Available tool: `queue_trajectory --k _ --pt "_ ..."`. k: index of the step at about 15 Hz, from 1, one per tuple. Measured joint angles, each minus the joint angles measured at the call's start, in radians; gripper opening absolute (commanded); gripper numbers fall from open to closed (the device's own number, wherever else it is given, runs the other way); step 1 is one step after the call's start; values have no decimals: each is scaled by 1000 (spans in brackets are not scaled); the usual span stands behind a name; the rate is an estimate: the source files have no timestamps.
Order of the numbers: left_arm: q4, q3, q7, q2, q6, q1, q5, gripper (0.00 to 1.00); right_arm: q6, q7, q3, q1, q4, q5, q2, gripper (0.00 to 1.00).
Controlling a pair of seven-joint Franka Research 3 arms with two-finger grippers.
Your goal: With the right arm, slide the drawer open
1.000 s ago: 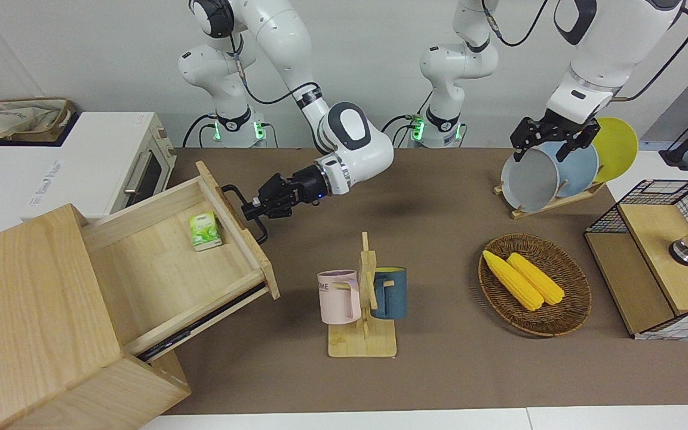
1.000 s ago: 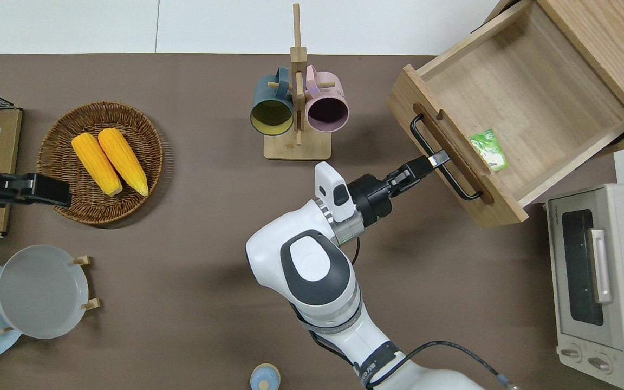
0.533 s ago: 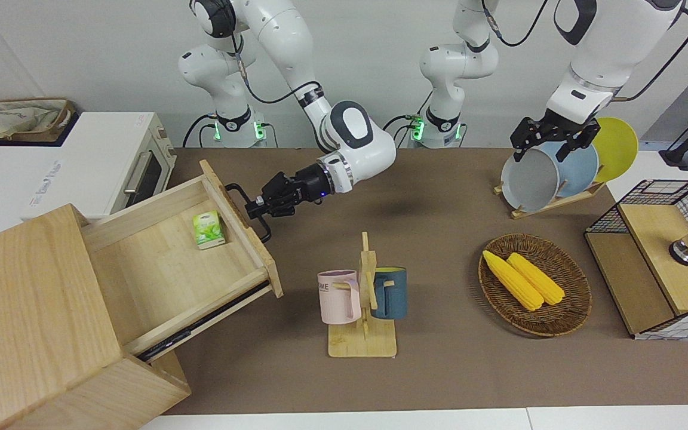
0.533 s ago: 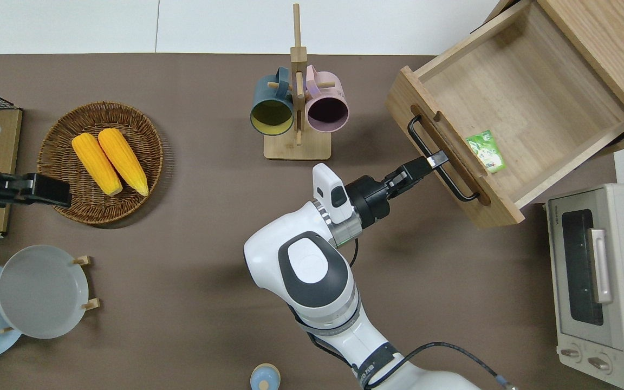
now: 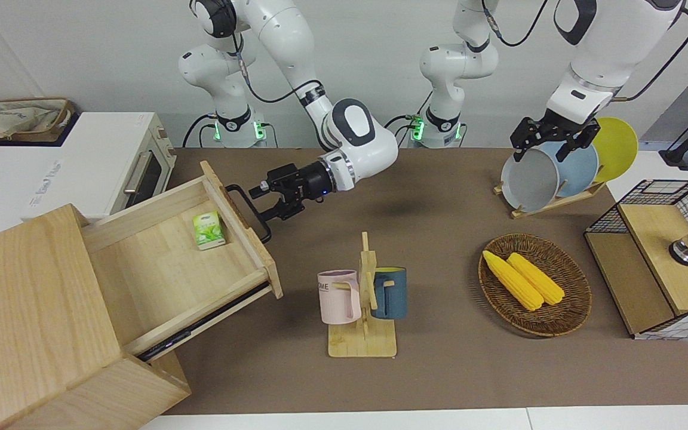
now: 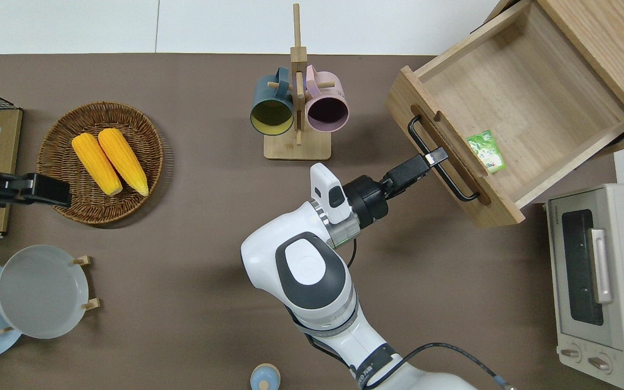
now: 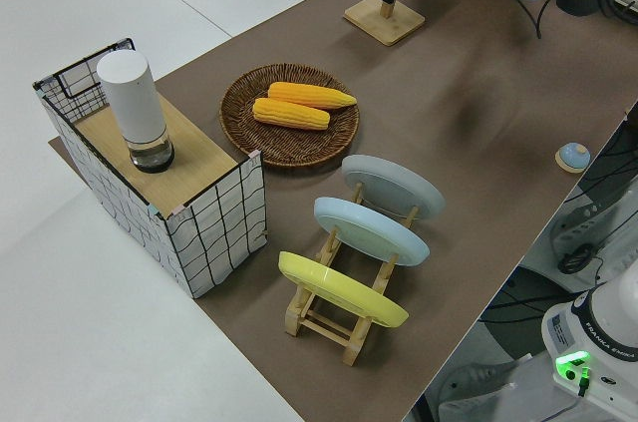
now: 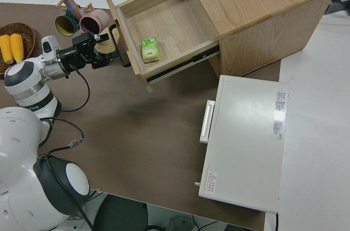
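Two-finger right gripper (image 5: 259, 205): spread wide now, one finger on each side of the black bar handle (image 5: 242, 200) and gripping nothing. Half a second ago it was clamped on that bar.
Drawer (image 5: 159, 263): pulled far out of the pale-wood cabinet (image 5: 27, 298), which sits at the table's (image 5: 439, 382) corner at the right arm's end, on the edge farthest from the robots. Its front board points toward the middle of the table.
Shift since a second ago: the drawer crept slightly farther out, then stopped; over the last half second it lies just as it did.
Inside: a small green box (image 5: 208, 230) on the drawer floor, close against the front board.
Meaning for the task: the pull looks finished, since most of the drawer floor is exposed and the grip has been let go.
Likely remainder: backing the open fingers away from the bar without nudging it.
Left arm: parked.
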Motion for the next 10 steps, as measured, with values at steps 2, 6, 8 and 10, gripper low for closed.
queue_trajectory --k 2,6,8,10 --pt "0 0 0 0 0 0 0 993 0 0 0 0 3 0 0 985" --pt "0 0 0 0 0 0 0 993 0 0 0 3 25 22 0 985" --pt "0 0 0 0 0 0 0 993 0 0 1 10 54 75 -1 985" --pt "0 0 0 0 0 0 0 993 0 0 4 21 97 148 -4 985"
